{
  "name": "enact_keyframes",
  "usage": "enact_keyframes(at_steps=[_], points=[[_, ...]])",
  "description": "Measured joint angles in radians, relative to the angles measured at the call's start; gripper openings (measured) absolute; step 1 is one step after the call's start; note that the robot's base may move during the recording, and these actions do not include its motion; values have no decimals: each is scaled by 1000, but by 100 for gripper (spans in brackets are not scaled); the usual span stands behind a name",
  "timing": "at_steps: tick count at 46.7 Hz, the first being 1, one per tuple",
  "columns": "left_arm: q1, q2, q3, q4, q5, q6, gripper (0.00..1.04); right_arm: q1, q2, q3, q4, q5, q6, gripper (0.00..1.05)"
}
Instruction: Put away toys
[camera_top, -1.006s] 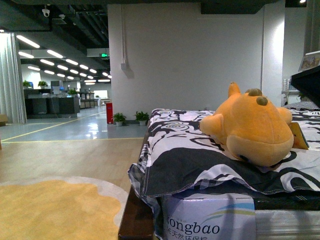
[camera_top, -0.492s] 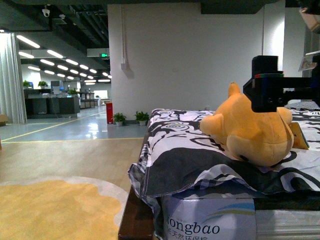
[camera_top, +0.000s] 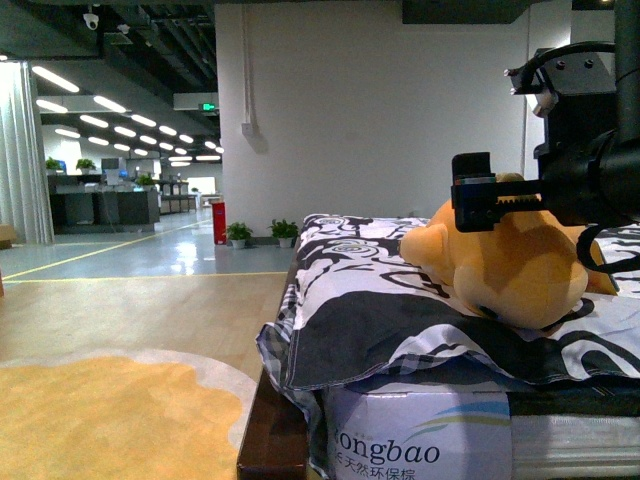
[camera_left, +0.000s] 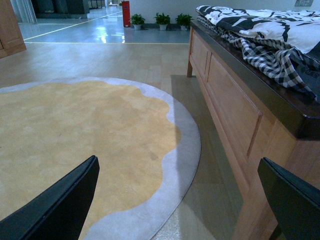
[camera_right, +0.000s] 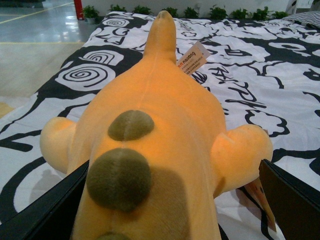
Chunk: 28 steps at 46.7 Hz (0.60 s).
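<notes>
The plush toy (camera_top: 510, 265) is seen lying on the black-and-white patterned cover (camera_top: 370, 290) of a bed, near the corner of the bed closest to the camera. Its orange-yellow body is stretched along the cover, and 3 dark round spots (camera_right: 131, 125) are shown on top of it. A white label (camera_right: 192, 58) is attached near its far end.

The right gripper (camera_right: 173, 172) is held over the toy with its jaws spread wide. In the right wrist view, 1 black finger (camera_right: 50, 210) is placed at each side of the rounded body, and the toy is framed between them. Whether the fingers touch the plush cannot be told.

The left gripper (camera_left: 177, 165) is held low, well apart from the toy, with its jaws also spread and nothing between them. A round yellow rug (camera_left: 75, 135) with a grey border is seen under it, just beside the wooden bed frame (camera_left: 235, 115).
</notes>
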Motion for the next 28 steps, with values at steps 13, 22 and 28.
enact_keyframes(at_steps=[13,22,28], points=[[0,0,0,0,0,0,99,9,39,-53,23,-11,24,98],[0,0,0,0,0,0,99,31,46,-55,38,5,22,98],[0,0,0,0,0,0,99,43,45,-65,56,26,14,77]])
